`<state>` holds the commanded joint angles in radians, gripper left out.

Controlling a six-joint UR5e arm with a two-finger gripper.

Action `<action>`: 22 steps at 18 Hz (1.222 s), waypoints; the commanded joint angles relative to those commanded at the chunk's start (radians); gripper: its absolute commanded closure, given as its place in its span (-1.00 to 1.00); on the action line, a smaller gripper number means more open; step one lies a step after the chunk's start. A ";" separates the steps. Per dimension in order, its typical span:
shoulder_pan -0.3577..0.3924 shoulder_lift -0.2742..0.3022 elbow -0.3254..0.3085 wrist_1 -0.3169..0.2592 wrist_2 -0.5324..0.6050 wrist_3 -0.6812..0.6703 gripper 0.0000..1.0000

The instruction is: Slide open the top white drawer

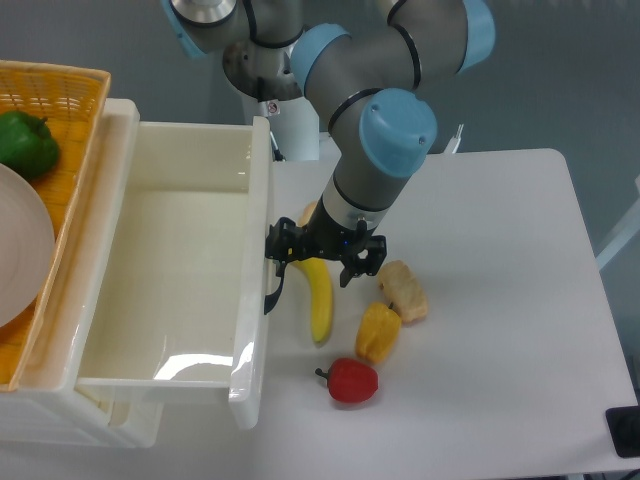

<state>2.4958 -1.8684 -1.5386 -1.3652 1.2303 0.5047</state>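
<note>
The top white drawer (170,260) is a deep glossy cream tray. It stands pulled far out of the cabinet toward the right, and its inside is bare. Its curved black handle (271,289) sits on the outer face of the front panel. My gripper (322,262) hangs just right of that panel with its two black fingers spread wide apart. The left finger (277,246) is at the handle's upper end and the right finger (363,260) is over the table. Nothing is clamped between them.
A banana (320,300) lies right under the gripper. A yellow pepper (378,332), a red pepper (351,381) and a tan potato-like piece (403,290) lie beside it. A yellow wicker basket (60,120) on the cabinet holds a green pepper (25,143) and a white plate (20,245).
</note>
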 joint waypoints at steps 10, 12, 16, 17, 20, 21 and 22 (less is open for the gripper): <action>0.041 0.003 0.002 -0.021 -0.081 0.000 -1.00; 0.043 0.005 0.002 -0.021 -0.089 0.003 -1.00; 0.052 0.011 0.002 -0.017 -0.086 0.015 -1.00; 0.055 0.012 0.003 -0.006 -0.083 0.041 -1.00; 0.074 0.012 0.014 -0.002 -0.049 0.107 -1.00; 0.086 0.015 0.015 0.011 -0.051 0.109 -1.00; 0.090 0.015 0.018 0.032 -0.049 0.109 -1.00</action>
<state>2.5862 -1.8530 -1.5202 -1.3332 1.1812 0.6136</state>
